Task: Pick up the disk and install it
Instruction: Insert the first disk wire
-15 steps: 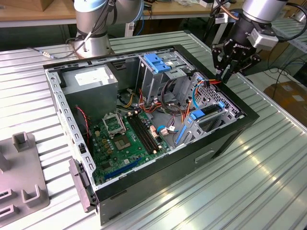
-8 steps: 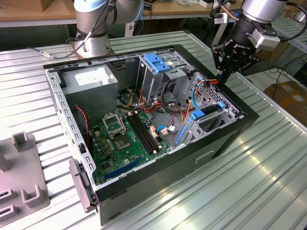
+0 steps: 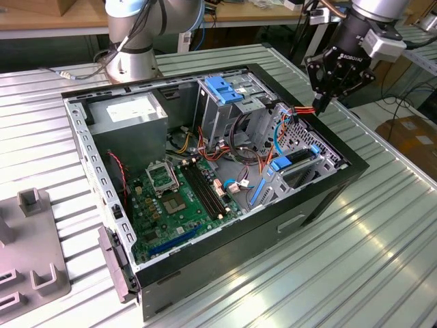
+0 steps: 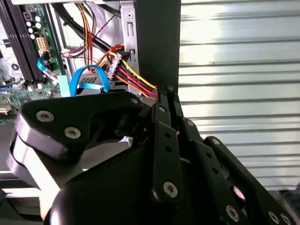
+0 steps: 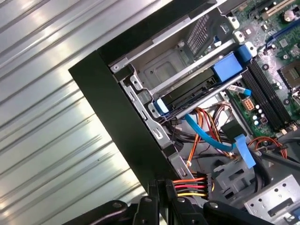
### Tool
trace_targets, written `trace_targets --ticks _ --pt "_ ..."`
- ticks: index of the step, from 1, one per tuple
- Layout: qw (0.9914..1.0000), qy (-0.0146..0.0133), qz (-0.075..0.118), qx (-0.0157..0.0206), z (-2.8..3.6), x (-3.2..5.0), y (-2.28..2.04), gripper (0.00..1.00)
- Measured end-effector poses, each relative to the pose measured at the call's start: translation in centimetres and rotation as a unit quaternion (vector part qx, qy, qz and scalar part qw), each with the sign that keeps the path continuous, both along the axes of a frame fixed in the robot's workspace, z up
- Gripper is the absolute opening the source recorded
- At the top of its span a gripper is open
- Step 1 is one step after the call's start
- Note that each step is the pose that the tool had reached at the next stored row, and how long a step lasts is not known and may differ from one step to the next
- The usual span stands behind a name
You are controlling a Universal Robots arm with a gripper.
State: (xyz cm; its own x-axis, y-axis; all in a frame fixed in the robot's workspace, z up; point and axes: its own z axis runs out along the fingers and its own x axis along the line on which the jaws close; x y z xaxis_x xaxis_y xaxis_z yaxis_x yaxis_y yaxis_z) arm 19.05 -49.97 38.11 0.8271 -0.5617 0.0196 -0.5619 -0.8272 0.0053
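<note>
**A:** Where's the disk (image 3: 299, 158) right now?

**B:** It's in the grey drive cage (image 3: 295, 182) at the right end of the open computer case (image 3: 328, 199), which lies on the ribbed tabletop (image 3: 355, 273). The disk stands on edge in its slot, with blue carrier rail at both ends of the edge we can see.

**A:** Which way does it run?

**B:** That edge runs near-left to far-right in the exterior view, in line with the case's near wall, just right of the motherboard (image 3: 177, 198). The first wrist view shows the same dark slab (image 5: 197, 89) between the cage's metal rails. I can't tell whether it's fully seated.

**A:** And the claw (image 3: 319, 104)?

**B:** It's up at the case's far-right rim, apart from the disk. The arm (image 3: 133, 48) reaches in from the far side, and its wrist points the claw steeply down.

**A:** What are the fingers doing?

**B:** They're pinched narrow with power cables between them. In both wrist views the tips (image 4: 161, 96) sit almost together, closed on the red, orange and yellow power cable bundle (image 5: 190, 186).
</note>
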Motion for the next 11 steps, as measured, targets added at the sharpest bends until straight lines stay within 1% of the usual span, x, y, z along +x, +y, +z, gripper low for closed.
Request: trace_targets --ticks 2,3,5,7,8,9,10,11 --pt "0.99989 0.0 -0.015 0.0 0.0 0.0 0.0 0.17" --pt "0.99986 0.0 -0.017 0.0 0.0 -0.19 0.01 0.17" --pt "0.99986 -0.001 -0.017 0.0 -0.01 -1.22 -0.05 0.17" --pt "0.99984 -0.001 -0.018 0.0001 -0.07 -1.6 -0.07 0.17" --pt "0.99983 -0.001 -0.018 0.0001 -0.11 -1.66 -0.07 0.17" --pt "0.99948 -0.001 -0.032 0.0 -0.22 -1.68 -0.07 0.17" --pt "0.99882 -0.0007 -0.049 0.0 -0.32 -1.68 -0.07 0.17" --pt "0.99778 -0.0004 -0.067 -0.0001 -0.41 -1.68 -0.07 0.17"
